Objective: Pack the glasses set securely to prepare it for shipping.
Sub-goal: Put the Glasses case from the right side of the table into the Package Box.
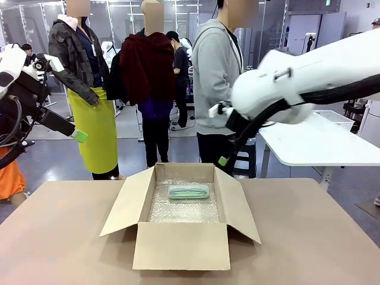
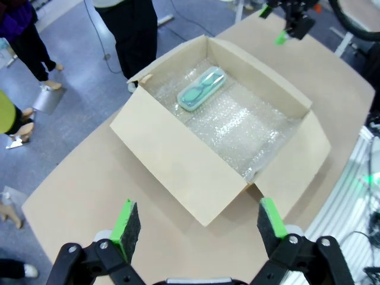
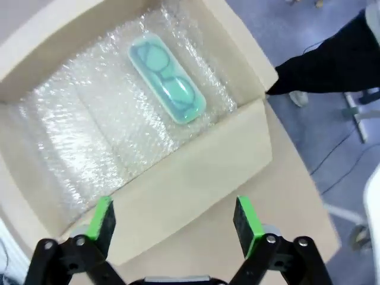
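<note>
Front view: a brown cardboard box [image 1: 181, 244] with open flaps sits on the tan table [image 1: 53, 237], lined with clear bubble wrap [image 1: 178, 212]. A pale mint green rounded glasses case [image 1: 189, 191] lies flat at its far end. Left wrist view: the left gripper [image 2: 193, 221] hangs above the table beside the box, jaws wide apart, empty. Right wrist view: the right gripper [image 3: 173, 221] hovers over the box's edge, jaws likewise wide, holding nothing.
</note>
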Action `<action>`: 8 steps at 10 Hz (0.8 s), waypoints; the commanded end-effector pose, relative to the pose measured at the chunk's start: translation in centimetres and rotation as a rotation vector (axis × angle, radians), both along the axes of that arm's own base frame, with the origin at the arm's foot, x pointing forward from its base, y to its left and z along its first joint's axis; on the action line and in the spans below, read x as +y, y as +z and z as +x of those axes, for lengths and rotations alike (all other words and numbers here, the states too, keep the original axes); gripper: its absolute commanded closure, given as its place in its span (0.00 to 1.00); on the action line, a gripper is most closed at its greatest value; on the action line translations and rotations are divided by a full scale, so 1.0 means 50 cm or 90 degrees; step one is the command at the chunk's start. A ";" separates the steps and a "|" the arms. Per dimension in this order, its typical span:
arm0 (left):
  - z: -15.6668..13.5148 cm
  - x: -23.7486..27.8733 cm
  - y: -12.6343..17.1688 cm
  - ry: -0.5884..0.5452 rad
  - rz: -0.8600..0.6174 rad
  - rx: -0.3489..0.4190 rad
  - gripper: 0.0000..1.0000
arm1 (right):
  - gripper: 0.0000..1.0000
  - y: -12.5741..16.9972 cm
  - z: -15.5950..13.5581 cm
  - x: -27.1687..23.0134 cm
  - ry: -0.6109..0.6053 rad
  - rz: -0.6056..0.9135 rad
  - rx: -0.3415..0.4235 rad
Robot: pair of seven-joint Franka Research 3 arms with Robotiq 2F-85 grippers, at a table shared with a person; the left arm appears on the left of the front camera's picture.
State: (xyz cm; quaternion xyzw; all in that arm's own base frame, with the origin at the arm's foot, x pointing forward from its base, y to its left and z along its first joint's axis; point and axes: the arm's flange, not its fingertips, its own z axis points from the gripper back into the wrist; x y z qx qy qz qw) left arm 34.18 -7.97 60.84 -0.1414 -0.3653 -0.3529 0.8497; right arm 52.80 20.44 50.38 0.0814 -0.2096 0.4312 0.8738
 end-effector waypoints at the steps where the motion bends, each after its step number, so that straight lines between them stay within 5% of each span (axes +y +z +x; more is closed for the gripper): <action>1: 0.000 0.003 0.003 -0.007 -0.010 0.001 0.00 | 0.00 -0.002 -0.118 -0.091 -0.050 0.097 -0.034; 8: 0.000 0.003 0.003 -0.007 -0.010 0.001 0.00 | 0.00 0.109 -0.336 -0.328 -0.306 0.112 -0.050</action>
